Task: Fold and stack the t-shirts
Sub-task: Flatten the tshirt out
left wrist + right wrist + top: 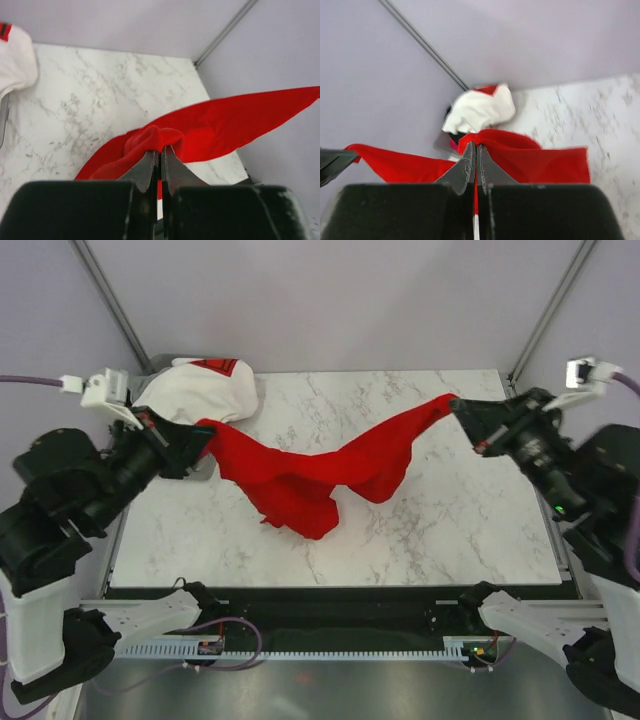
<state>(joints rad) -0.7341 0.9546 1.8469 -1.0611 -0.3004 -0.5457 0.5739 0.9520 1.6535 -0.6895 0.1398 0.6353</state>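
The bright red t-shirt (pixel 310 475) is stretched in the air across the marble table between both grippers, its middle sagging above the table. My left gripper (pixel 205 435) is shut on its left end; the left wrist view shows red cloth (pixel 210 132) pinched between the jaws of the gripper (pixel 161 150). My right gripper (pixel 460 410) is shut on its right end, and the right wrist view shows the cloth (pixel 530 155) bunched at the tips of the gripper (pixel 476 147). The white t-shirt with a red mark (pixel 195 390) lies crumpled at the back left corner. A sliver of black and magenta-pink cloth (pixel 452 142) shows under it.
A grey metal tray (pixel 4 117) edge lies under the white shirt at the back left. Metal frame posts (pixel 110 300) rise at both back corners. The table's front edge (pixel 330 585) runs above the arm bases.
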